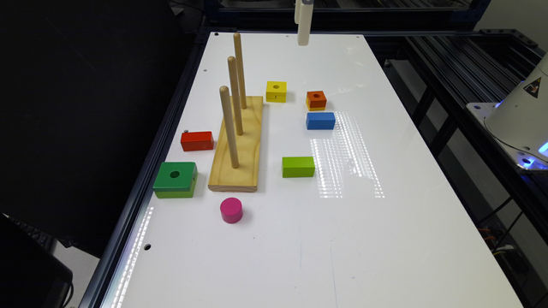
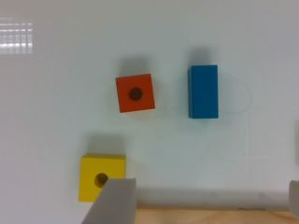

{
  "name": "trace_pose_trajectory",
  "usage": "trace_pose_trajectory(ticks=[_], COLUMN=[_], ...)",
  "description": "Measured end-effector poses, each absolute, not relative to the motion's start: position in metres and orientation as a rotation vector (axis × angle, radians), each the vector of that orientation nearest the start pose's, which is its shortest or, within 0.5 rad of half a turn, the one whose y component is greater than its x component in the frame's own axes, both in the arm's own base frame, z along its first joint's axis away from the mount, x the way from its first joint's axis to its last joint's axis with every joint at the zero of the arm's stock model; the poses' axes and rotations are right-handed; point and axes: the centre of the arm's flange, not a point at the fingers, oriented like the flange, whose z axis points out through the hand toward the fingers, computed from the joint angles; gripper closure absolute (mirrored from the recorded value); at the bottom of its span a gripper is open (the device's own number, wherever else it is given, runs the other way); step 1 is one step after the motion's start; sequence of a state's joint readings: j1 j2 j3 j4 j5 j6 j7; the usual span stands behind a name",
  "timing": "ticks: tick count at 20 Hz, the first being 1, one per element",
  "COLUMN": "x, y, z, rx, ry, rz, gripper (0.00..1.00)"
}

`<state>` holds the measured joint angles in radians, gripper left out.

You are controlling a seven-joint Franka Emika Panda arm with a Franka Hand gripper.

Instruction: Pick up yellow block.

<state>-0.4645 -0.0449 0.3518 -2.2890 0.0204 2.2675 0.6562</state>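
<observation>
Your pincer (image 1: 303, 25) hangs high over the far end of the white table (image 1: 385, 239), spread wide and gripping nothing — one finger (image 2: 112, 203) overlaps the small all-yellow wooden cube (image 2: 102, 177) in the wrist view. That cube sits untouched on the table beside the wooden peg board (image 1: 239, 145), near the orange-topped cube (image 2: 135, 93) and the blue rectangular block (image 2: 203, 91). You've done nothing yet — descent, closing and lifting all remain.
</observation>
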Motion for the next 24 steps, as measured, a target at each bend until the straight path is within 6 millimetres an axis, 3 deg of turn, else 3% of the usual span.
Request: trace_pose_trajectory(ticks=[5, 12, 24], x=[0.506, 0.502, 0.506], y=[-0.074, -0.117, -0.123], z=[0.371, 0.373, 0.372], rx=[-2.904, -2.903, -2.900], ry=[1.198, 1.197, 1.197], rz=[-0.035, -0.042, -0.041], gripper=[0.00, 0.00, 0.00])
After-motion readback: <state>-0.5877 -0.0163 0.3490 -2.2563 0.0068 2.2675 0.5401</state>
